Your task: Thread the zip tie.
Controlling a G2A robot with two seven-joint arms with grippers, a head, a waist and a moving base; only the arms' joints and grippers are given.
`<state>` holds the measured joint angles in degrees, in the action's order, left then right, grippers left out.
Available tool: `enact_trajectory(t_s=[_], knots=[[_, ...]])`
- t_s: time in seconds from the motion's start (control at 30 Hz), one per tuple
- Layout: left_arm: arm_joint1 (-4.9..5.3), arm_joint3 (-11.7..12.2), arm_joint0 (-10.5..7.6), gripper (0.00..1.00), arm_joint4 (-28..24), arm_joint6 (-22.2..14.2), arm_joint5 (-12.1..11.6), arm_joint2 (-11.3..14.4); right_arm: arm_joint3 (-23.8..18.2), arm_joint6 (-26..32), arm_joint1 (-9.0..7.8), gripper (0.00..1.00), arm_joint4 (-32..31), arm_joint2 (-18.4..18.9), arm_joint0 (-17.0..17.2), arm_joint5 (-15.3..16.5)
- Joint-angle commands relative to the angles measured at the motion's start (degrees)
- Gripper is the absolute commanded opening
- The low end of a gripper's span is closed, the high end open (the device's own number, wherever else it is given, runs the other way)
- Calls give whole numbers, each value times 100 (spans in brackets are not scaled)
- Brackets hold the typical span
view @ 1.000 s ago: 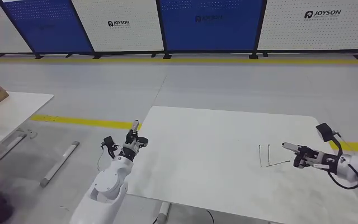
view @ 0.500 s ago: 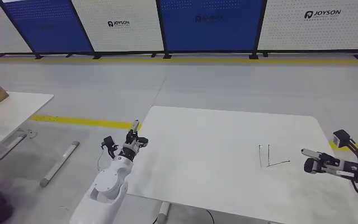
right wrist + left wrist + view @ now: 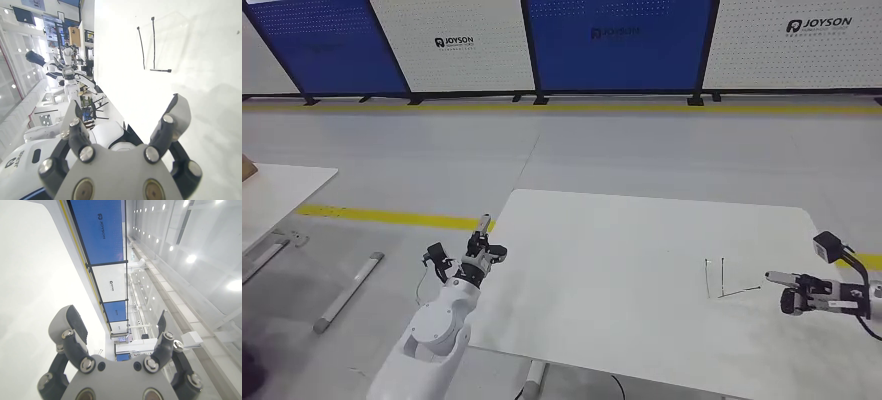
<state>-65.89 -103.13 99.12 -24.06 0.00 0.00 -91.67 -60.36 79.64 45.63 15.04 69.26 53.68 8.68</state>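
Three thin black zip ties lie flat near the right end of the white table [image 3: 612, 270]. Two of them [image 3: 707, 279] [image 3: 723, 275] are side by side, and a third zip tie [image 3: 740, 292] lies crosswise at their near ends. In the right wrist view the pair [image 3: 141, 47] [image 3: 153, 41] and the crosswise tie [image 3: 160, 70] lie ahead of my right gripper [image 3: 124, 103]. That gripper [image 3: 782, 285] is open and empty, just right of the ties. My left gripper [image 3: 487, 240] hovers open and empty at the table's left edge [image 3: 118, 315].
The table's right edge runs close under the right arm. A second white table [image 3: 282, 195] stands off to the far left across a floor gap. Blue and white partition panels [image 3: 622, 45] line the back of the room.
My right gripper drew back to the right from the ties, then came part of the way back toward them. The left arm and the ties have not moved.
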Motion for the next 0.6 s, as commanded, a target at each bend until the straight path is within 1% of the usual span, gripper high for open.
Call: enact_trajectory(t_s=[0.0,0.17,0.27,0.37,0.5,0.53,0.57], knots=[[0,0,0,100,0,0,0,0,0,0,0,100,0,-5,-1,0],[0,0,0,100,0,0,0,0,0,0,0,100,0,-5,-1,0],[0,0,0,100,0,0,0,0,-14,0,4,100,-119,-97,-30,73],[0,0,0,100,0,0,0,0,216,-53,28,100,-286,-185,-229,163],[0,0,0,100,0,0,0,0,599,-35,161,100,-502,-576,-652,251],[0,0,0,100,0,0,0,0,746,-119,225,100,-572,-724,-790,220],[0,0,0,100,0,0,0,0,811,-48,278,100,-595,-853,-891,290]])
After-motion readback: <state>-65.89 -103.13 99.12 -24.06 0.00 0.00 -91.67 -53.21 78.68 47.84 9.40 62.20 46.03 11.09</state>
